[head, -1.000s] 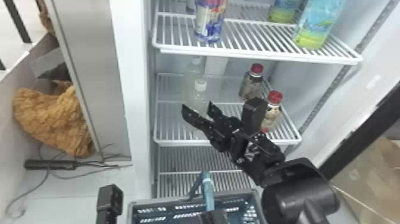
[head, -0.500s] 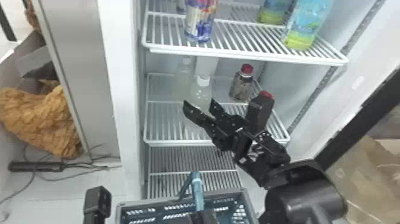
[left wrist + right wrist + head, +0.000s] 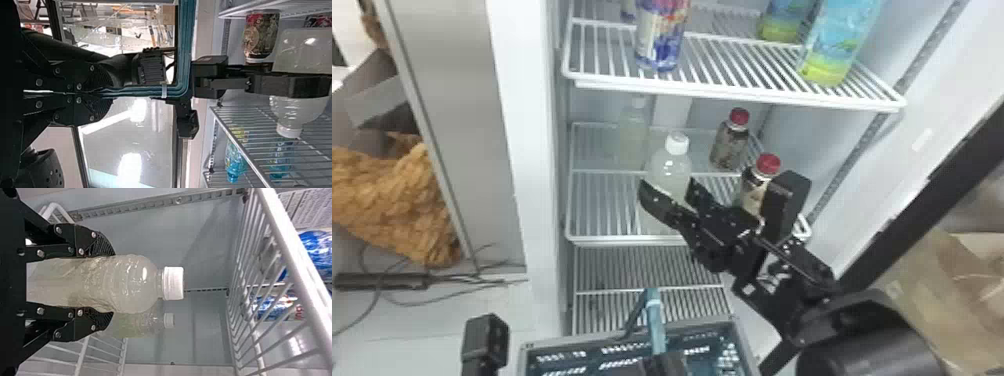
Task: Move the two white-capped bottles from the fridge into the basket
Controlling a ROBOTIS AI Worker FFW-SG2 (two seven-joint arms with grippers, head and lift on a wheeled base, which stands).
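Right, I have my right gripper (image 3: 666,184) at the nearer white-capped bottle (image 3: 671,167), which is already lifted off the middle shelf (image 3: 622,241). My fingers there are closed, one on each side of its body, and I judge that the squeeze is already on. The other white-capped bottle (image 3: 631,132) stands behind it, farther to the left. My left gripper (image 3: 110,92) is clamped on the handle (image 3: 657,320) of the basket (image 3: 582,339), in front of the fridge and lower than that shelf.

To do this well, I should keep the bottle centred between both pads and hold evenly, firm enough to stop a slip but gentle enough not to dent what looks like soft plastic. It is already off the wires and should stay low, since the upper shelf (image 3: 732,95) could catch the cap. I'd draw it straight out towards me before lowering it; swinging right too soon might knock the front red-capped bottle (image 3: 754,187), close beside my gripper. Meanwhile the basket should be held level, ready to take it.
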